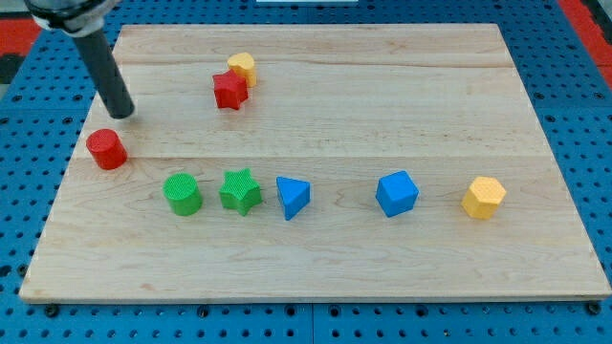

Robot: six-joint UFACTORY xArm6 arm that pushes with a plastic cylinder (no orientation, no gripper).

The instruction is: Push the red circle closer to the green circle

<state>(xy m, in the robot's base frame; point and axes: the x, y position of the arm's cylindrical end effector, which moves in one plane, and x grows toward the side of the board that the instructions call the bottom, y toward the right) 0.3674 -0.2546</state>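
The red circle (pixel 106 149) sits near the board's left edge. The green circle (pixel 182 194) lies below and to its right, a short gap apart. My tip (pixel 121 114) rests on the board just above and slightly right of the red circle, close to it but apart.
A green star (pixel 240 191) stands right next to the green circle, then a blue triangle (pixel 293 197), a blue cube (pixel 397 194) and a yellow hexagon (pixel 484 198) in a row. A red star (pixel 229 91) touches a yellow block (pixel 243 67) near the top. The wooden board (pixel 316 258) lies on a blue pegboard.
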